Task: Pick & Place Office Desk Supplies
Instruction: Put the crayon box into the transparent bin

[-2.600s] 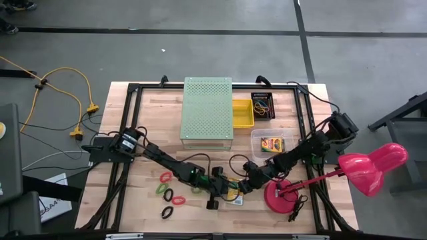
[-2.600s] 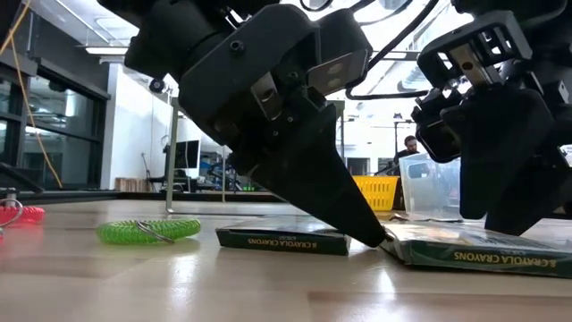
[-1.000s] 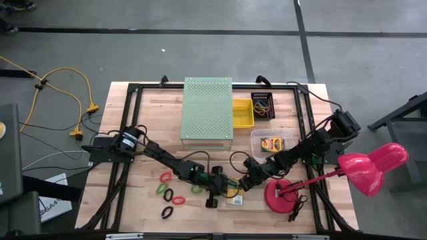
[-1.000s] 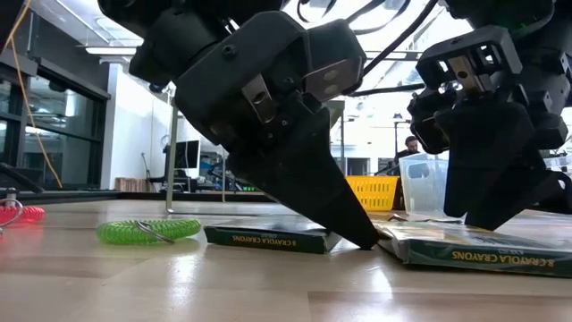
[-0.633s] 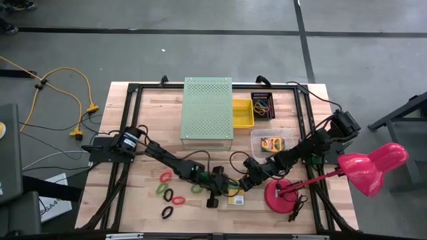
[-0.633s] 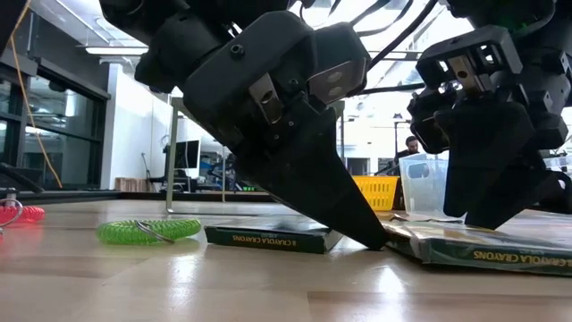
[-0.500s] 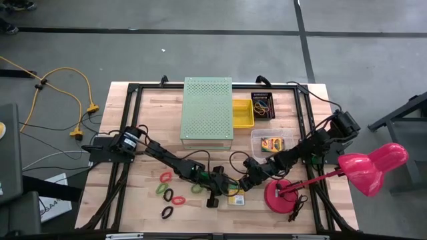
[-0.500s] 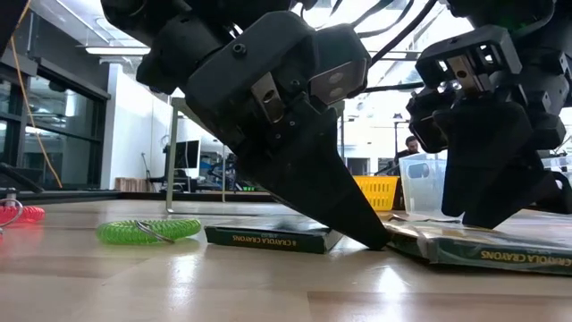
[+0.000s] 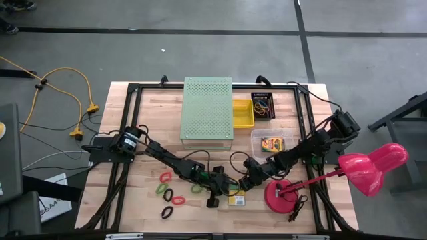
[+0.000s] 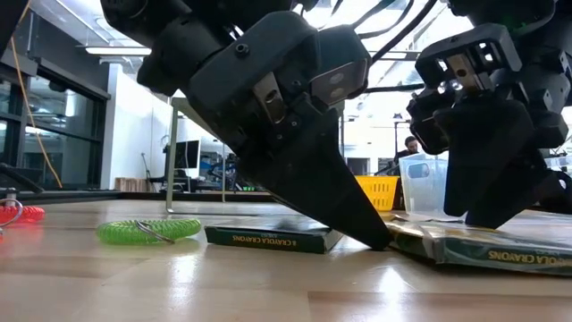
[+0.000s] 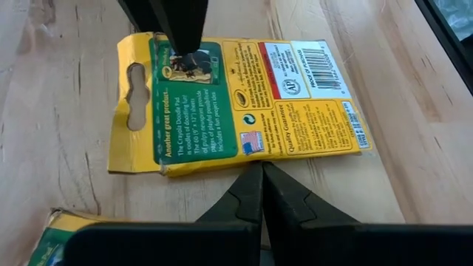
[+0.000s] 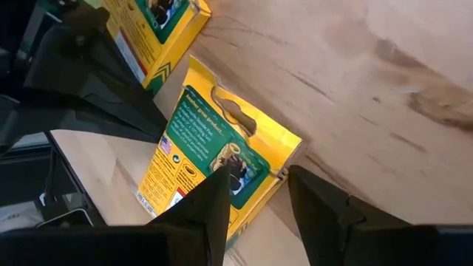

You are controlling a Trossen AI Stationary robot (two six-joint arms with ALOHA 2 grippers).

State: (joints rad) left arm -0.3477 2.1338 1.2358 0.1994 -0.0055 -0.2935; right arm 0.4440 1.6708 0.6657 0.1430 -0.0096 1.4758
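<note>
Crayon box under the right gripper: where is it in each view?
High view: crayon box, lower centre, where the two arms meet.
Low view: crayon box, lower right, lying flat.
Left wrist view: crayon box, centre, printed back face up.
Right wrist view: crayon box, centre.
Shared landmark: the shut left gripper, tip at the box's edge.

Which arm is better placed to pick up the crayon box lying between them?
Probably the right. Its hand is open, with one finger on the crayon box and one off its hanger end. The left hand is shut, its tip at the box's long edge.
</note>
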